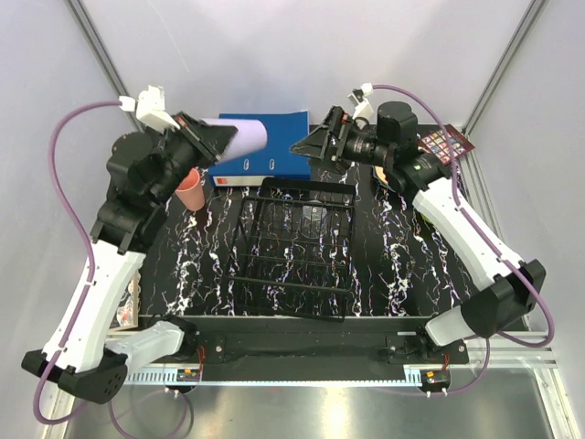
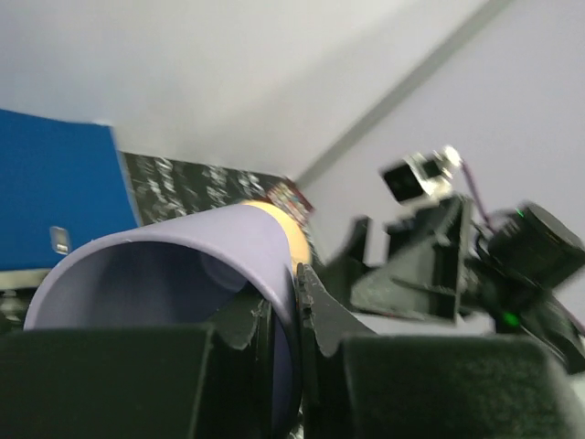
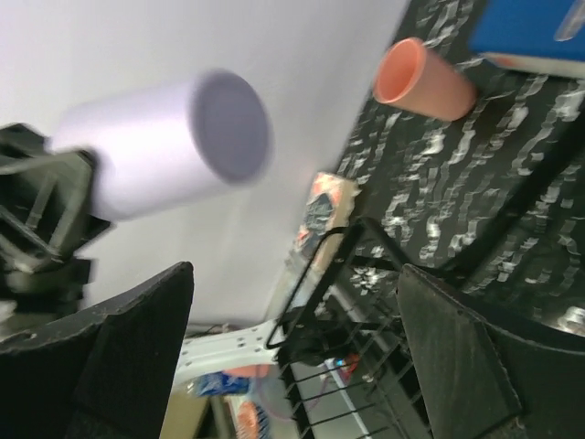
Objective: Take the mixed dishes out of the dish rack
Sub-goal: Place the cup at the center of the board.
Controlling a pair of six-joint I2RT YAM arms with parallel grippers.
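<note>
Top external view: lilac cup is off the table, held on its side in the air above the left end of the blue binder, closed base pointing right.

Left gripper: jaws clamped on the cup's rim.

Left wrist view confirms the grip. One of the fingers is inside the mouth and the other is outside. The cup wall is pinched between them, with the mouth facing the camera.

Right gripper: raised over the right part of the binder, just beyond the far rim of the dish rack. It points left at the cup's base, near it but not touching.

Right wrist view: jaws spread wide, with nothing between the fingers. The cup's base is ahead of them, slightly blurred.

Salmon-pink cup: stands mouth up on the table at the far left, just beside the binder's left end and below the left wrist.

Dish rack: sits mid-table between the two arms, in front of the binder.
</note>
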